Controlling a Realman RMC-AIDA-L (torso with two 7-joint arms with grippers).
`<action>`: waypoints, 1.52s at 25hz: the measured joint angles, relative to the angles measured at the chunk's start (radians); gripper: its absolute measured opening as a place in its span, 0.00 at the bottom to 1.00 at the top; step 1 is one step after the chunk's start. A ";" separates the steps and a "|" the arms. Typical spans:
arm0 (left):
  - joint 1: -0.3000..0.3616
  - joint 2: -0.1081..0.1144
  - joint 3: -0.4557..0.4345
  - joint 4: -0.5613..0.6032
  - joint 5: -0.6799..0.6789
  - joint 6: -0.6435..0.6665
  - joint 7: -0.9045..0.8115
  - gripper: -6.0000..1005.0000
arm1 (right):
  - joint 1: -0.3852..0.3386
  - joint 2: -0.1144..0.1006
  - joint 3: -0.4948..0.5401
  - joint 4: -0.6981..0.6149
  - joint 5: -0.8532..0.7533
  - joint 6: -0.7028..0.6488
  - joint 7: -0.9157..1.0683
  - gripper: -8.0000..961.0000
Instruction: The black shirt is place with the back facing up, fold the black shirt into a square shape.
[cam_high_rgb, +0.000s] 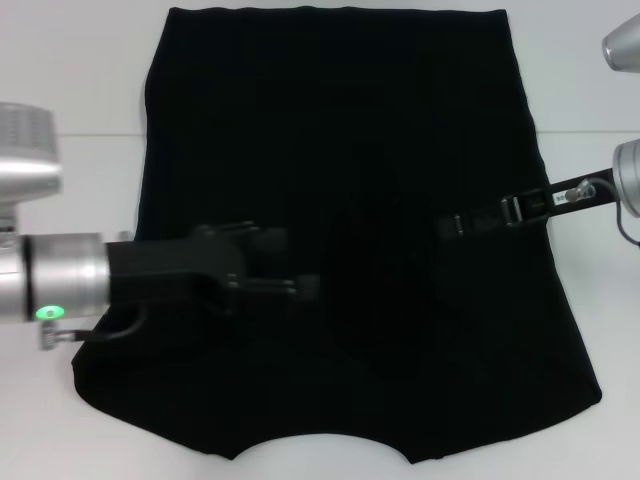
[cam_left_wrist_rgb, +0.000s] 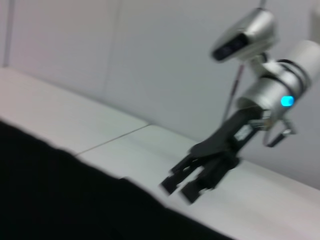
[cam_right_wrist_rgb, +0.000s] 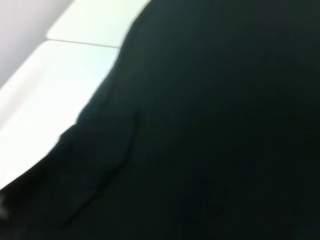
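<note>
The black shirt (cam_high_rgb: 340, 180) lies flat on the white table (cam_high_rgb: 70, 100), its long axis running twelve to six, collar at six. The left gripper (cam_high_rgb: 300, 287) hangs over it at eight o'clock, the right gripper (cam_high_rgb: 448, 226) at three, about equally near. Both grippers' fingers are apart.

No text, brand or number can be read in any of the three views. The black shirt (cam_high_rgb: 340, 200) shows only plain dark cloth, without letters. A small white label sits on the right pincer's (cam_high_rgb: 450, 226) wrist link, but its print is too small to read. The left arm carries a green light, the right a blue one; neither is a sign.
</note>
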 joint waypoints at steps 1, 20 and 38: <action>0.011 0.005 -0.013 0.015 0.012 0.001 -0.028 0.89 | -0.005 0.005 0.001 0.002 0.022 -0.001 -0.029 0.76; 0.164 0.009 -0.401 0.203 0.393 0.018 -0.215 0.88 | 0.001 0.043 -0.004 0.077 0.149 0.102 -0.189 0.86; 0.149 0.010 -0.402 0.149 0.459 -0.027 -0.248 0.61 | -0.001 0.045 -0.005 0.075 0.150 0.100 -0.190 0.86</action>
